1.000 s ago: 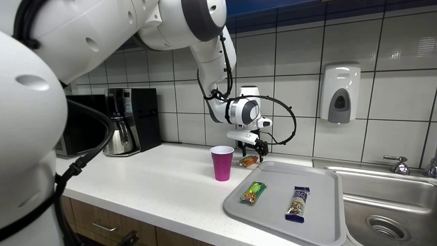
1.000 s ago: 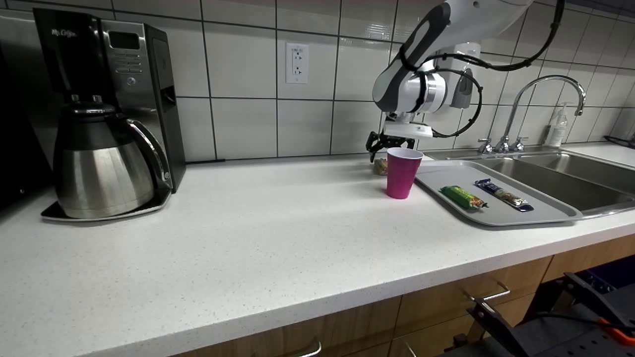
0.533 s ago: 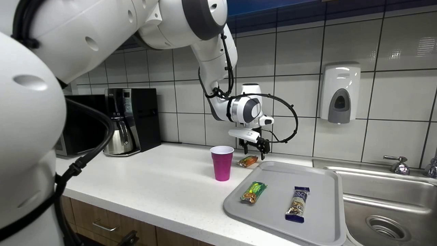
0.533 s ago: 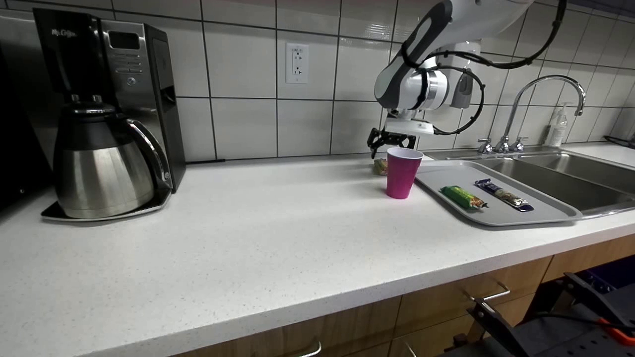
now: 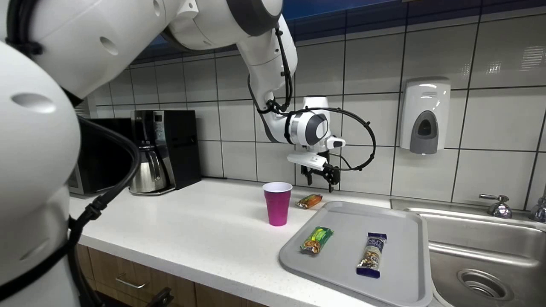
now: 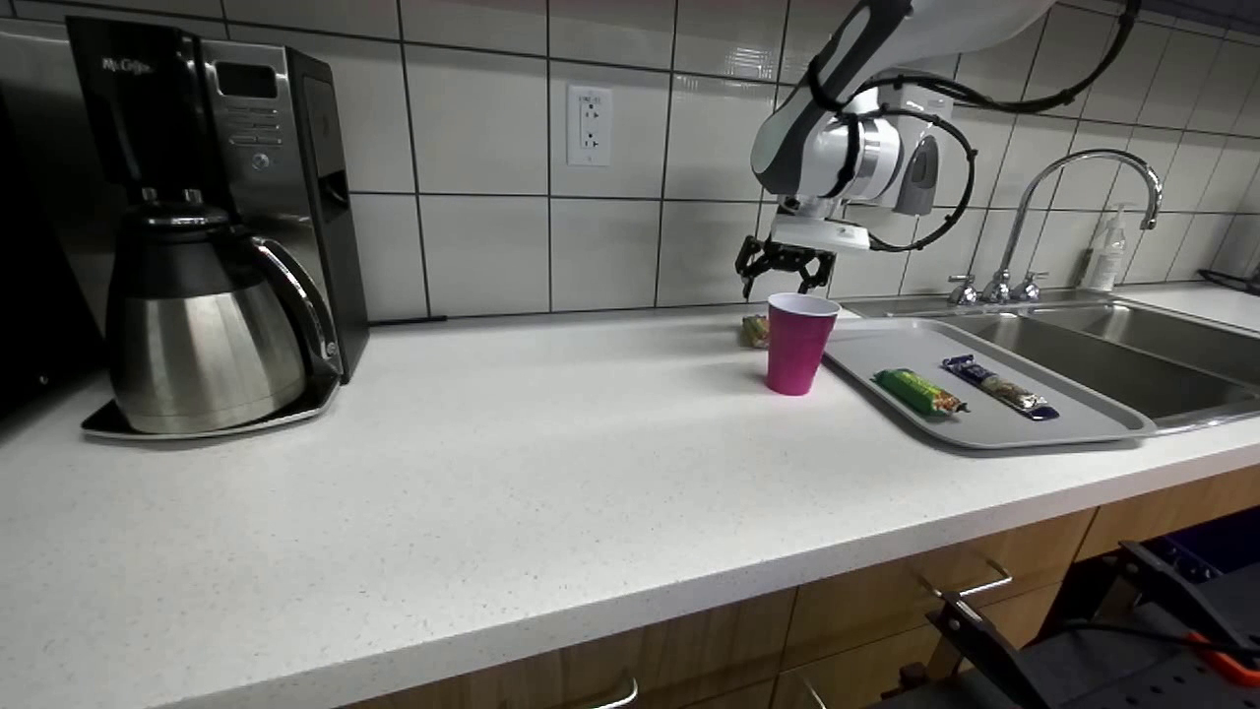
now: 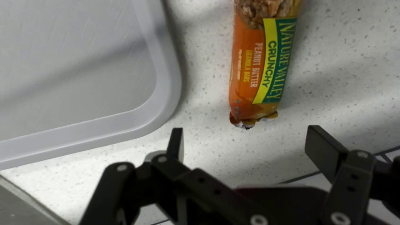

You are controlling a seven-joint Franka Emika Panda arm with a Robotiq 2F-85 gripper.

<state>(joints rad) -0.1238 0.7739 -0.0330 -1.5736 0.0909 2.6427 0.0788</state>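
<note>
Below and just beyond my empty, widespread claw (image 7: 246, 139) lies the orange bar (image 7: 262, 67), its long axis roughly square to the way I close.

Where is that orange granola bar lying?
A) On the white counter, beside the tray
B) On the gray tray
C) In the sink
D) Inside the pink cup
A: in the wrist view, the orange granola bar lies on the white counter, with a bare strip between it and the gray tray.
</note>
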